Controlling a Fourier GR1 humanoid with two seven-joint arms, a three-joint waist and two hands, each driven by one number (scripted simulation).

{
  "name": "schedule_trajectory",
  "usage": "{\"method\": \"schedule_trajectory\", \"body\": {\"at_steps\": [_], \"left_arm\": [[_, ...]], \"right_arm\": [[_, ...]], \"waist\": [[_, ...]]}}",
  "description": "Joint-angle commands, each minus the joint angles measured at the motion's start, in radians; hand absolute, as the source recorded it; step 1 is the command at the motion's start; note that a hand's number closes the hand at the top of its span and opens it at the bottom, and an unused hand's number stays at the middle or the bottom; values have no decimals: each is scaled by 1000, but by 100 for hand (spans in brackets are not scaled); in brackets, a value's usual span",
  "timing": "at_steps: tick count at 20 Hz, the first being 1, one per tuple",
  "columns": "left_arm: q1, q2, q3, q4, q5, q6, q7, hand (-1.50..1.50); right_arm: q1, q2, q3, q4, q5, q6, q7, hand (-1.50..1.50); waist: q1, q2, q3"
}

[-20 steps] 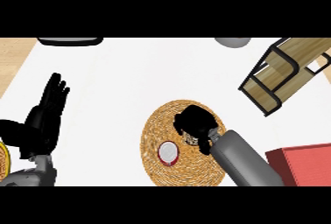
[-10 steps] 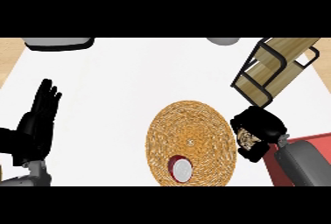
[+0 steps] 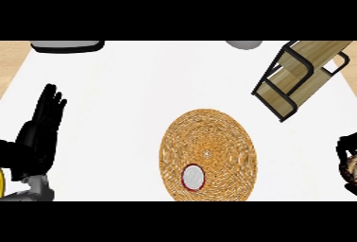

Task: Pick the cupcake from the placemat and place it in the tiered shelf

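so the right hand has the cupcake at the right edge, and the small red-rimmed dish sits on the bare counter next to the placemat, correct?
Not quite. The red-rimmed dish lies on the placemat itself, near its lower edge, not on the bare counter; the head view shows it. The rest holds: the right hand is at the right edge with its fingers curled round the cupcake.

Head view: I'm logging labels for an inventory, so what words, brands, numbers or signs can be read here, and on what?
None. No readable text shows on the woven placemat, the tiered shelf, the small red-rimmed dish or the white counter.
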Motion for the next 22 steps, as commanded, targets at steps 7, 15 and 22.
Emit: {"method": "schedule_trajectory", "body": {"at_steps": [7, 15, 22], "left_arm": [[28, 8, 9, -11, 1, -12, -5, 0], [-7, -16, -8, 52, -17, -24, -49, 0], [-56, -12, -7, 9, -24, -23, 40, 0]], "right_arm": [[46, -111, -361, -143, -523, 350, 99, 150], [-87, -204, -522, -135, -670, 387, 394, 150], [-278, -189, -471, 45, -633, 352, 445, 150]], "waist": [[-8, -5, -3], [29, 6, -1], [44, 8, 0]]}}
